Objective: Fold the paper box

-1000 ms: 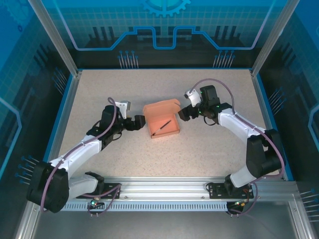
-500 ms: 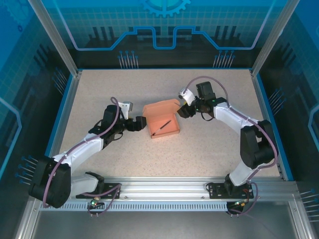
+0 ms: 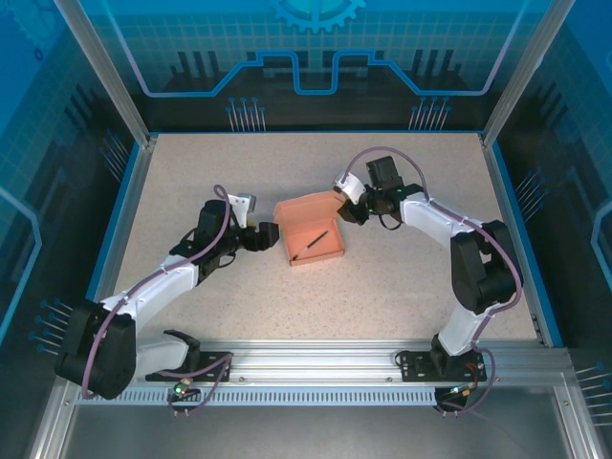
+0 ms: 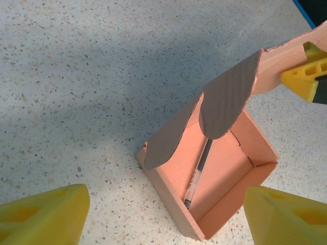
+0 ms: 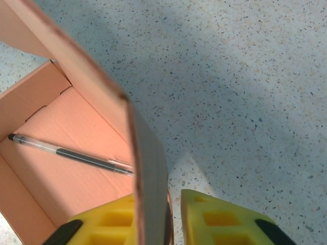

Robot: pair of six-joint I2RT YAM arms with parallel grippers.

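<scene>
Folding this box [image 3: 311,234], mid-table with a pen [image 3: 311,245] inside, should go best if its raised lid [image 4: 225,99] is swung over slowly by the right gripper [image 5: 173,219], clamped on the lid's edge. Meanwhile the left gripper [image 3: 266,235], jaws apart just left of the box, hovers above the table. A second ago the right jaws stood open beside the box.

No legible text or labels (none anywhere)
</scene>
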